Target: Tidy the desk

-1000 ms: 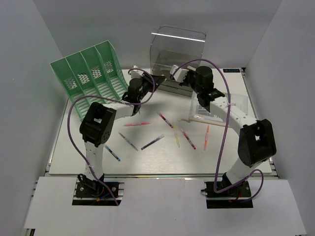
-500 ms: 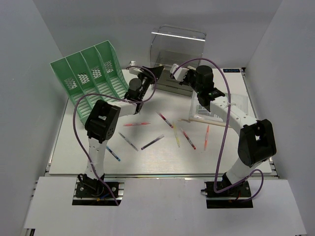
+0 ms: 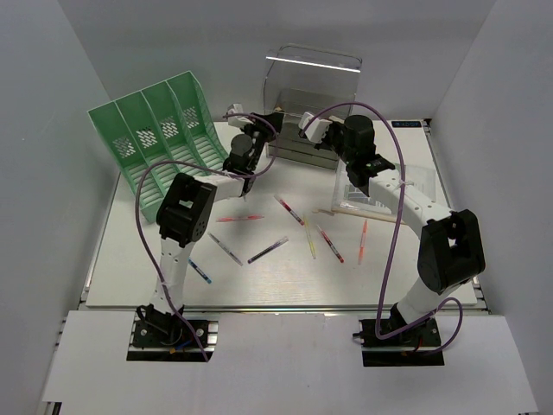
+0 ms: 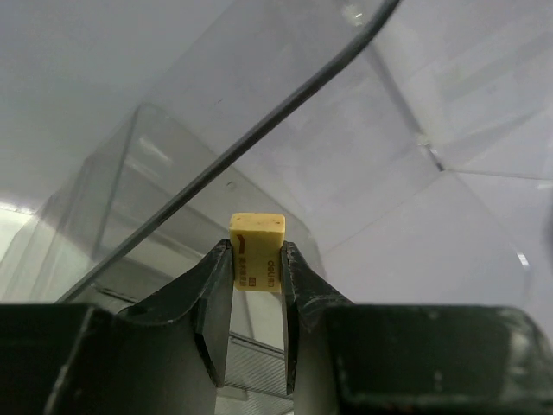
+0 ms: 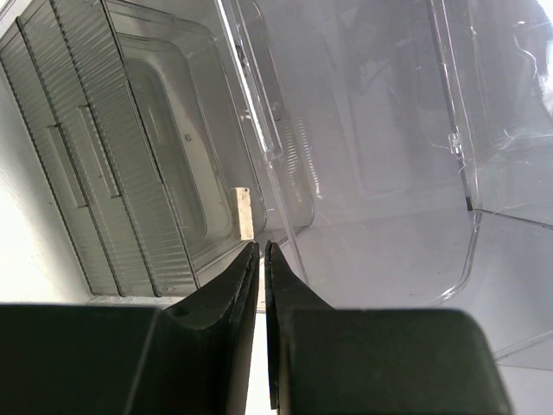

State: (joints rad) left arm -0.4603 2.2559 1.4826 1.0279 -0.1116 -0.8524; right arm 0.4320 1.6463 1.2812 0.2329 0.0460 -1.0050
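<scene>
The desk (image 3: 147,259) is a white tabletop with several pens (image 3: 267,250) scattered across its middle. My left gripper (image 4: 257,252) is shut on a small yellow eraser (image 4: 257,232) and holds it up against the clear drawer box (image 4: 346,164). From above, the left gripper (image 3: 273,120) sits at the left front of the clear drawer box (image 3: 315,82). My right gripper (image 5: 261,247) is shut, its tips at the rim of an open clear drawer (image 5: 173,164). A pale block (image 5: 244,213) lies inside that drawer. Seen from above, the right gripper (image 3: 305,130) is at the box front.
A green slotted file rack (image 3: 160,130) stands at the back left. A clear plastic tray (image 3: 384,186) lies at the right under the right arm. Purple cables loop above both arms. Pale grey walls close in the desk.
My left gripper has risen and moved rearward toward the clear drawer box, carrying the eraser. The right arm has stayed put.
</scene>
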